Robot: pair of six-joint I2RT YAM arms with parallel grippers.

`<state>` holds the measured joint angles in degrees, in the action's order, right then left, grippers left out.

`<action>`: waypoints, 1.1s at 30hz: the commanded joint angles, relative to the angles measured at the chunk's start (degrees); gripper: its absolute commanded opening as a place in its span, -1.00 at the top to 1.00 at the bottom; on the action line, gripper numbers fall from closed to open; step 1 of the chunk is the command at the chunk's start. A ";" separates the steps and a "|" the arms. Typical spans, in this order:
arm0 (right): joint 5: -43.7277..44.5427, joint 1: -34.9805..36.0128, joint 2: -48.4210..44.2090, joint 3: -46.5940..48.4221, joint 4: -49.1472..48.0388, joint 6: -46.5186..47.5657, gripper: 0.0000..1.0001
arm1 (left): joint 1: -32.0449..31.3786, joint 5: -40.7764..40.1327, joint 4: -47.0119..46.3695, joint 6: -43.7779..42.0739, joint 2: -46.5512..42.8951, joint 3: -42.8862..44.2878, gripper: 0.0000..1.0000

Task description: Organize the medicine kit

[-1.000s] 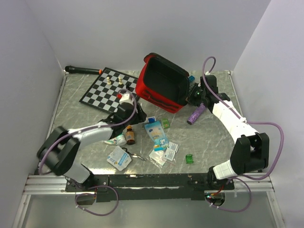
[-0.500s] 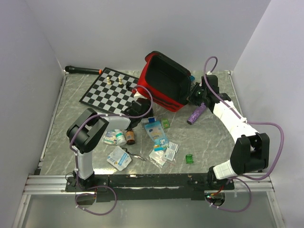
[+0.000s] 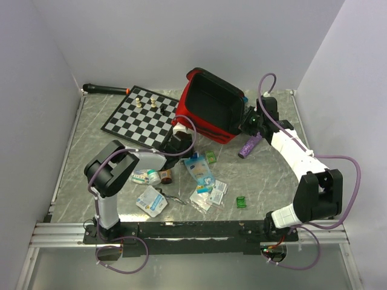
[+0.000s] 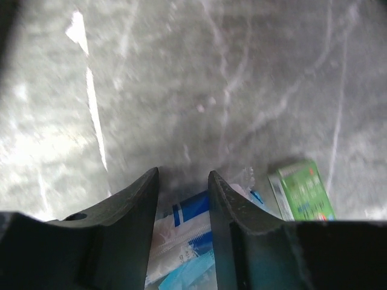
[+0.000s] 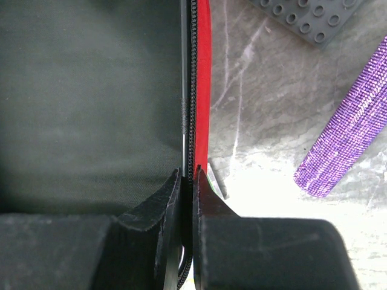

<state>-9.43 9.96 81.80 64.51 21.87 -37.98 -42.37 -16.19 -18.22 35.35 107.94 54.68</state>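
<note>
Tightly, right fingers [image 5: 170, 208] pinch the medicine kit [image 5: 203, 90].

Blue-white packet [image 4: 188, 212] half hidden behind fingers [image 4: 134, 208]

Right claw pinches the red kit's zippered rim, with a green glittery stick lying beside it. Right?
Not quite. The stick is purple, not green, as the right wrist view shows. The right claw does pinch the zippered rim of the red kit.

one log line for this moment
left end effector: closed on blue packet | right end effector: shut on medicine kit zip edge | medicine kit: open, tilted
</note>
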 commanded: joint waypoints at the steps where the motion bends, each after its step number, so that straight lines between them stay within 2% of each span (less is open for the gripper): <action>1: 0.46 -0.02 -1.91 -0.17 -7.63 -0.87 1.00 | -3.06 3.96 2.13 -1.43 -3.87 -3.34 0.16; 8: 6.44 0.06 -1.38 -2.45 -9.55 1.32 1.00 | -5.88 8.54 3.19 0.41 -10.63 -8.52 0.16; 22: 23.05 3.75 5.56 -1.32 -9.56 6.16 1.00 | -8.08 6.69 5.65 6.22 -25.32 -15.82 0.08; 29: 29.99 6.47 7.76 -0.09 -13.42 6.16 1.00 | -8.34 5.73 6.35 7.62 -30.50 -18.98 0.08; 33: 37.19 9.64 9.95 0.08 -16.94 8.35 1.00 | -8.34 4.32 6.61 7.89 -33.14 -20.66 0.06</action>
<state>16.23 17.67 89.56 61.47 14.87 -28.25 -50.41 -9.78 -11.60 41.80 77.78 35.09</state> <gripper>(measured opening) 0.121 0.464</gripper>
